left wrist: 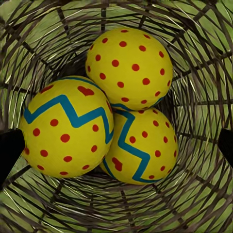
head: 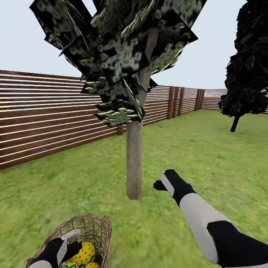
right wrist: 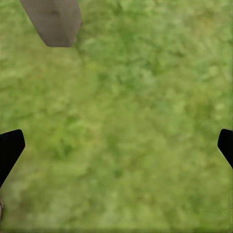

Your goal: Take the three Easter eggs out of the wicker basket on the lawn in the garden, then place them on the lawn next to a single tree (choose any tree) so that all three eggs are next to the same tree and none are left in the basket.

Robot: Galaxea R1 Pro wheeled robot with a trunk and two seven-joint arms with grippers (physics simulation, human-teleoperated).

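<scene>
3 Easter eggs [left wrist: 104, 109] sit touching in wicker basket [left wrist: 204, 58] bottom: all dotted w/ blue zigzags. Left gripper [left wrist: 116, 148] fingertips [left wrist: 8, 150] wide apart, at either edge.

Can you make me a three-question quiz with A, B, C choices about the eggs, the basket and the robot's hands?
1. Where are the three Easter eggs?
A. Inside the wicker basket
B. On the lawn beside the tree
C. In the right gripper

2. How many of the eggs have a blue zigzag band?
A. None
B. Two
C. Three

3. What is the right gripper doing?
A. Squeezing an egg
B. Gripping the tree trunk
C. Hanging open over the lawn, holding nothing

Answers:
1 A: the left wrist view looks down at all three eggs lying together between the woven walls.
2 C: all three eggs carry a zigzag with red dots.
3 C: its fingertips sit far apart at the edges of the right wrist view, with grass between them and the tree trunk off to one side.
</scene>
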